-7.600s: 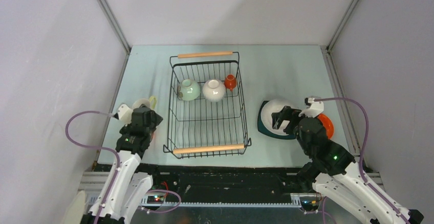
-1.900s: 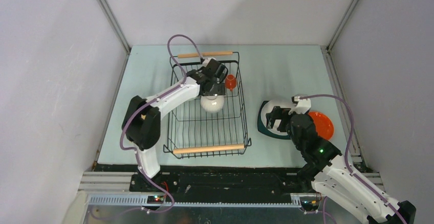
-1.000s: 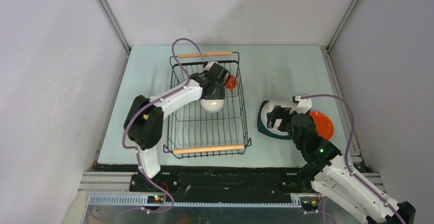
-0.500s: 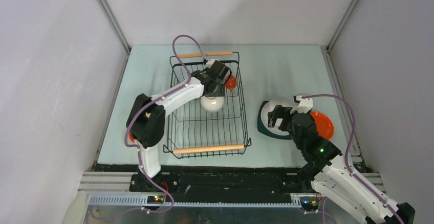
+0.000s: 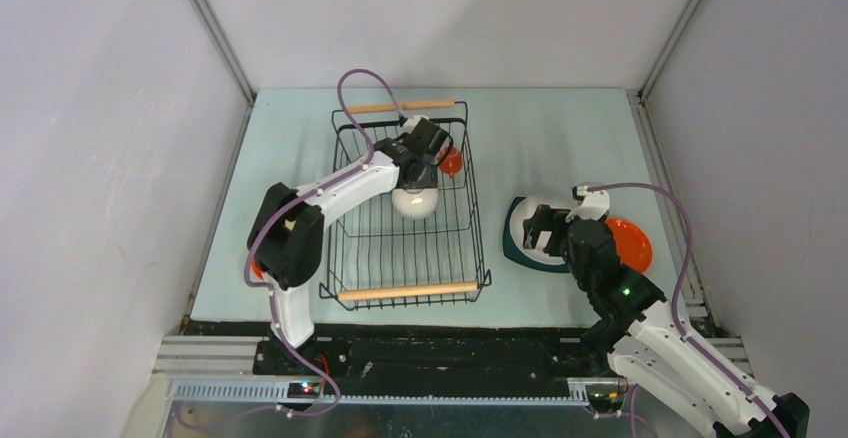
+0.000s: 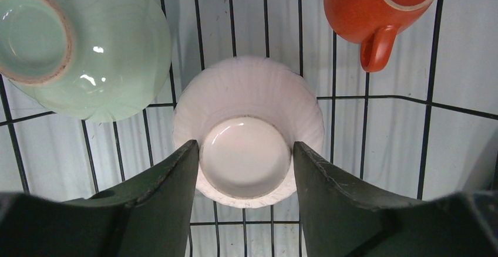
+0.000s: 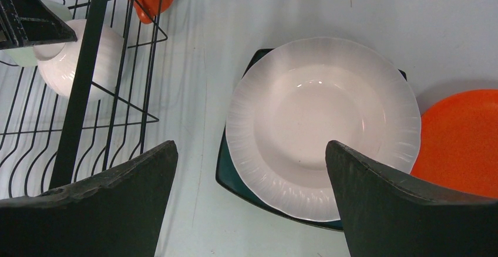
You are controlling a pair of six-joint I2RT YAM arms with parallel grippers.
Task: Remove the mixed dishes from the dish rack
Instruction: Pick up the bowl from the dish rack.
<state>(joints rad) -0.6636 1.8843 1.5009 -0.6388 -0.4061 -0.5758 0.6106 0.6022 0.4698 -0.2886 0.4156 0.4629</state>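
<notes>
The dish rack (image 5: 405,291) stands mid-table. In it, upside down, are a white bowl (image 6: 246,98), a pale green bowl (image 6: 88,46) and a small orange cup (image 6: 376,4). My left gripper (image 6: 245,151) reaches down into the rack (image 5: 425,163). Its fingers are closing on both sides of the white bowl's foot ring, and the bowl rests on the wires. My right gripper (image 7: 249,145) is open and empty above a wide white bowl (image 7: 323,122) that lies on the dark teal plate (image 7: 226,172). The orange plate (image 7: 464,139) lies beside them. The yellow mug is hidden.
The rack's wooden handles run along its near and far ends (image 5: 400,106). Its right wall (image 7: 88,81) stands just left of my right gripper. A bit of orange (image 5: 255,270) shows under my left arm's elbow. Grey walls close in the table on three sides.
My left arm has swung from the table's left side into the rack and settled over the white bowl. In the last half second it barely moves. My right arm stays put.
</notes>
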